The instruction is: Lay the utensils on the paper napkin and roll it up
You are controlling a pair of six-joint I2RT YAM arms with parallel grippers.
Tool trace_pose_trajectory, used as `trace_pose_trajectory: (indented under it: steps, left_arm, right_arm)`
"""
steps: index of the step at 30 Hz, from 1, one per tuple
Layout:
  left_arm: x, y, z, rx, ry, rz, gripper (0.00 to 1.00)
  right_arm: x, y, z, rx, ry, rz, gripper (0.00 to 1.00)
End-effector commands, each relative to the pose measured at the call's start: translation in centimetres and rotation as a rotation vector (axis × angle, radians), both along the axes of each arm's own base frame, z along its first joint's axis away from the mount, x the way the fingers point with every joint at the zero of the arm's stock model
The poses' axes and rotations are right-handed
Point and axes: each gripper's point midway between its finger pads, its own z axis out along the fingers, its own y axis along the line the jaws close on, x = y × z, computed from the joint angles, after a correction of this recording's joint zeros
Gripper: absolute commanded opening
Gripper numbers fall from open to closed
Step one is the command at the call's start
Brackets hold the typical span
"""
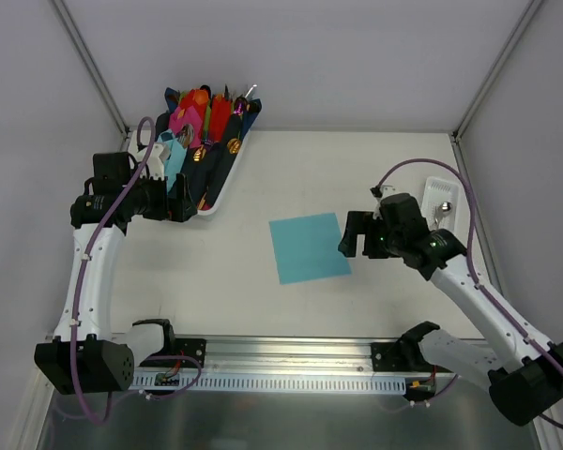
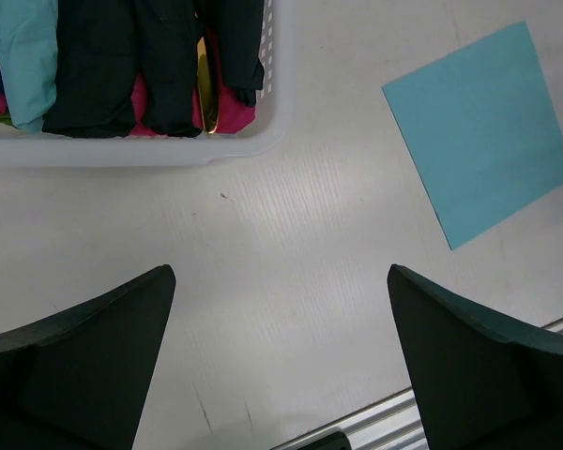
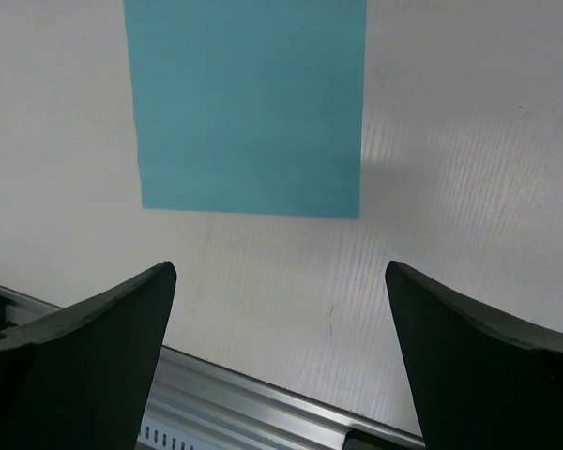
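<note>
The paper napkin (image 1: pixel 309 248) lies flat and bare on the desk (image 1: pixel 338 169), a little below the middle of the top view and turned slightly askew. Nothing rests on it, so by my reading the task stands at its very first step: fetching cutlery. The utensils (image 1: pixel 443 208) seem to be the small silvery glint in the white tray (image 1: pixel 462 192) at the right edge of the top view, well apart from the napkin; how many there are is too small to tell. Just beside the napkin's right edge hangs the right claw (image 3: pixel 280 272), its fingers spread wide with nothing between them, and its own camera looks down on the napkin's near edge. Farther out, at the upper left, a white basket (image 2: pixel 263 131) holds rolled napkin bundles (image 1: pixel 202 122) in pink, navy and teal. The left claw (image 2: pixel 281 272) hovers next to it, likewise spread and empty. The next move probably calls for the right arm to swing back toward the tray, close on one slim handle, and lay it on the napkin without shifting the thin paper.
</note>
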Motion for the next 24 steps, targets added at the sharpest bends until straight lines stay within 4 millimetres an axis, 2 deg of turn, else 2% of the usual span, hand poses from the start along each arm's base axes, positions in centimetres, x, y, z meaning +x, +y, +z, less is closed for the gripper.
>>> trace_pose_trajectory:
  steps: [1,11,13,18,24]
  left_arm:
    - [0.1,0.2,1.2,0.014,-0.044,0.001,0.99]
    - [0.8,1.0,0.3,0.001,0.019,0.102,0.99]
    - [0.9,1.1,0.2,-0.004,0.029,0.118,0.99]
    - [0.9,0.8,-0.3,-0.021,0.051,0.117,0.99]
    - [1.1,1.2,-0.4,-0.025,0.058,0.131,0.99]
  right_arm:
    - [1.2,0.7,0.8,-0.077,-0.04,-0.047,0.99]
    - [2.8,5.5,-4.1,-0.24,0.16,-0.169,0.99]
    - [3.2,6.3,-5.3,-0.259,0.214,-0.261,0.99]
    - [4.2,8.6,-6.6,-0.255,0.229,-0.412,0.99]
    - [5.2,9.4,-7.9,-0.28,0.257,-0.538,0.99]
